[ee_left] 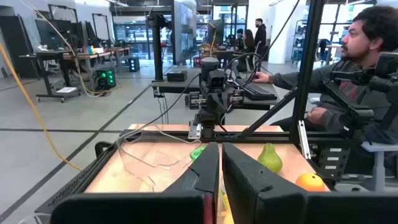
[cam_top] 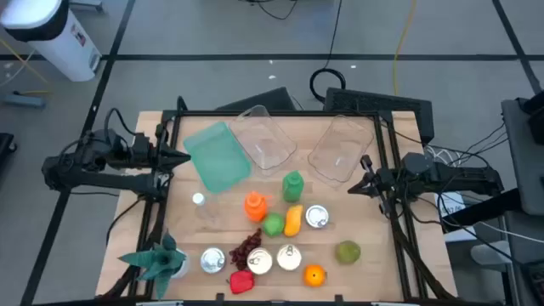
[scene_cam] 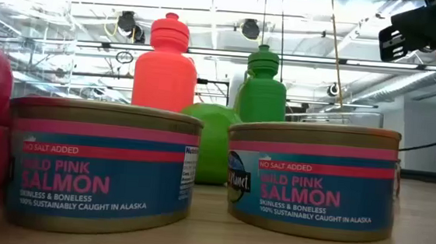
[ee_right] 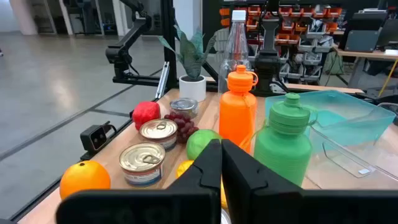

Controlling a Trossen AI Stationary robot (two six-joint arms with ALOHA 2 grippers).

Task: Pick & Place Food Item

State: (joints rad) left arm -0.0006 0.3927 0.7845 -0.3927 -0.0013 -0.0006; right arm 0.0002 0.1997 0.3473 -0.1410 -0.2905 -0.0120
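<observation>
Food items lie in a cluster on the wooden table's near half: a green apple (cam_top: pixel 273 224), a yellow fruit (cam_top: pixel 293 219), a pear (cam_top: pixel 347 252), an orange (cam_top: pixel 314 274), dark grapes (cam_top: pixel 246 245), a red pepper (cam_top: pixel 241 282) and several salmon cans (cam_top: pixel 317 217). An orange bottle (cam_top: pixel 254 204) and a green bottle (cam_top: pixel 292 185) stand upright among them. My left gripper (cam_top: pixel 183 157) hangs shut at the table's left edge, beside the teal bin (cam_top: pixel 217 157). My right gripper (cam_top: pixel 353 189) hangs shut at the right edge, pointing toward the bottles (ee_right: pixel 240 106). Neither touches anything.
Two clear bins (cam_top: pixel 263 136) (cam_top: pixel 340 149) lie at the far side next to the teal bin. A potted plant (cam_top: pixel 157 259) stands at the near left corner, a clear bottle (cam_top: pixel 200 204) right of it. A black frame (cam_top: pixel 395 204) rims the table. A person (ee_left: pixel 367 68) sits beyond the right side.
</observation>
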